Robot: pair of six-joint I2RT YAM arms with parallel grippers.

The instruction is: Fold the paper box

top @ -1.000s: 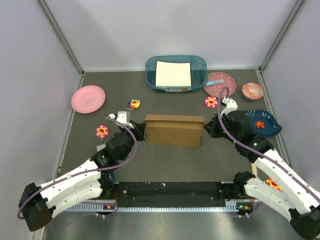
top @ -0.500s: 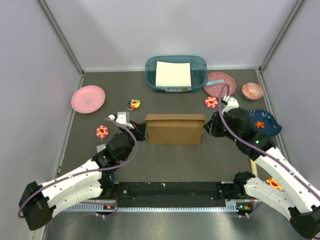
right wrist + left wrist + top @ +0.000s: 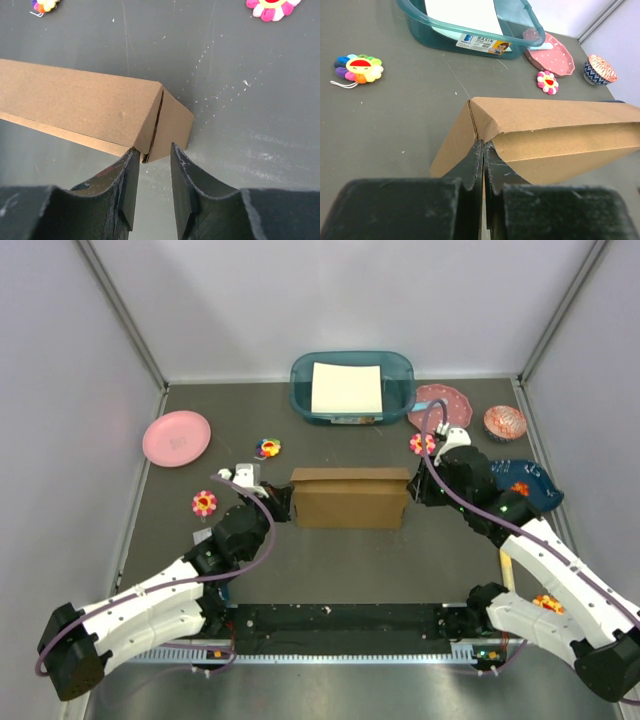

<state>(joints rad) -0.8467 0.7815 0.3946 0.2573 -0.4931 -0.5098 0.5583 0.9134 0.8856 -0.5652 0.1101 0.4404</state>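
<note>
The paper box (image 3: 350, 498) is a brown cardboard piece folded into a long closed shape, lying across the middle of the table. My left gripper (image 3: 284, 502) is at its left end. In the left wrist view the gripper (image 3: 484, 146) is shut on a thin cardboard edge at the box's (image 3: 555, 130) end corner. My right gripper (image 3: 414, 490) is at the right end. In the right wrist view it (image 3: 152, 149) is open, with the box's (image 3: 80, 105) lower end corner just at its fingertips (image 3: 131, 152).
A teal bin (image 3: 300, 375) with a white sheet stands at the back. A pink plate (image 3: 176, 437) lies far left. A dotted pink plate (image 3: 440, 405), a patterned cup (image 3: 505, 422) and a blue plate (image 3: 535, 498) lie at the right. Flower toys (image 3: 267, 448) (image 3: 204, 503) (image 3: 422, 443) lie around the box.
The right arm has shifted slightly back and left at the box's right end. The box has squared up and moved a little away from me. The left arm has hardly moved.
</note>
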